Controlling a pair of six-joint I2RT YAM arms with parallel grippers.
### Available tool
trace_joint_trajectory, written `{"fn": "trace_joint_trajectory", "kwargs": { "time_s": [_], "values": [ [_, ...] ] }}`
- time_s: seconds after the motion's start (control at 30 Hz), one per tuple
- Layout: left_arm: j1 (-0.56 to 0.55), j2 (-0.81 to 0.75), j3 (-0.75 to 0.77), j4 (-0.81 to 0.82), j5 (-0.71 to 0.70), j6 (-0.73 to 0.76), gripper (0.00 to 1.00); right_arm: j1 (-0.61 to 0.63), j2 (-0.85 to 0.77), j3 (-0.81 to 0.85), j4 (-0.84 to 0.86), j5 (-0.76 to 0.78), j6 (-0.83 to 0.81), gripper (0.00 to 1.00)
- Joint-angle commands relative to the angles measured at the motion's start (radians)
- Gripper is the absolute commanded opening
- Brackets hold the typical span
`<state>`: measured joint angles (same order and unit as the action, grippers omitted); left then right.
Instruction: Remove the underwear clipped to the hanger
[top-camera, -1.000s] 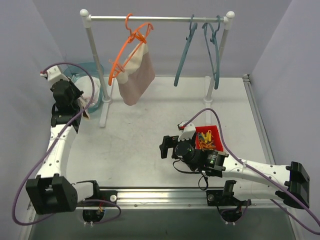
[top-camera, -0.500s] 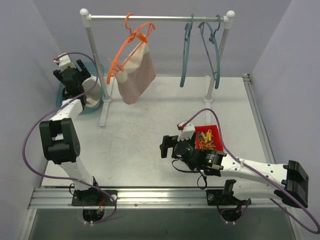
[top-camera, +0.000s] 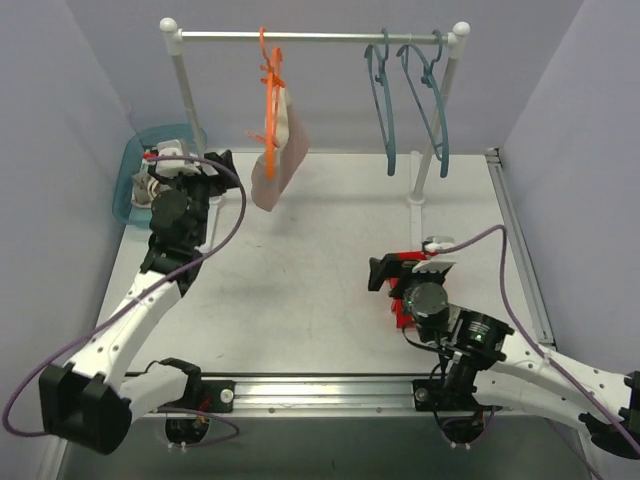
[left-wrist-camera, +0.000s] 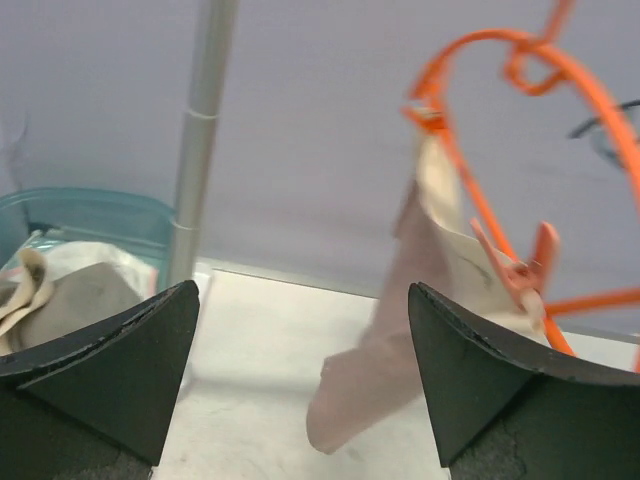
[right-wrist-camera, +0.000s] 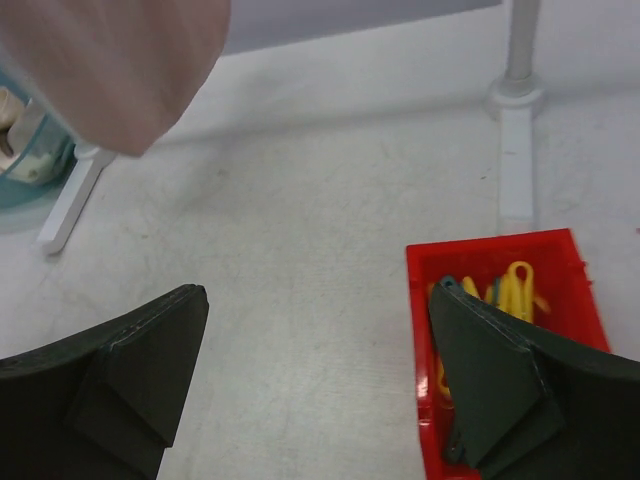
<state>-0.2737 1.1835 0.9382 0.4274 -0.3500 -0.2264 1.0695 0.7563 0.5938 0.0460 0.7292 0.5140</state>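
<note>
underwear (top-camera: 280, 160): dusty pink, clipped to orange hanger (top-camera: 268, 72) on rail (top-camera: 320, 37). left gripper (left-wrist-camera: 300, 300): spread wide, empty, aimed at it. right gripper (right-wrist-camera: 318, 300): spread too, low by red clip bin (right-wrist-camera: 490, 247). step prob: approach. next: reach orange clip (left-wrist-camera: 525, 270), squeeze it open, pull underwear free w/o swinging hanger.

Bright, even light; wrist views perhaps slightly soft.

Note: you are looking at a lab test cell. Plain grey partition walls (top-camera: 60, 100) box in a bare white surface (top-camera: 300, 270), an aluminium rail (top-camera: 320, 392) edges it, purple cabling (top-camera: 242, 200) runs exposed.
</note>
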Motion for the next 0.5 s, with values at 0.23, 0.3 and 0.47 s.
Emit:
{"fn": "trace_joint_trajectory", "kwargs": {
  "time_s": [0.23, 0.3, 0.47],
  "values": [
    [-0.300, -0.472, -0.223, -0.327, -0.017, -0.091, 0.94, -0.293, -0.115, 0.018, -0.267, 0.195, 0.086, 0.99],
    [-0.300, -0.519, -0.234, -0.395, 0.011, -0.122, 0.94, -0.359, -0.060, 0.032, -0.282, 0.164, 0.147, 0.93],
    [-0.302, -0.605, -0.257, -0.489, 0.095, -0.177, 0.94, -0.534, -0.021, 0.020, -0.272, 0.157, 0.253, 0.14]
  ]
}}
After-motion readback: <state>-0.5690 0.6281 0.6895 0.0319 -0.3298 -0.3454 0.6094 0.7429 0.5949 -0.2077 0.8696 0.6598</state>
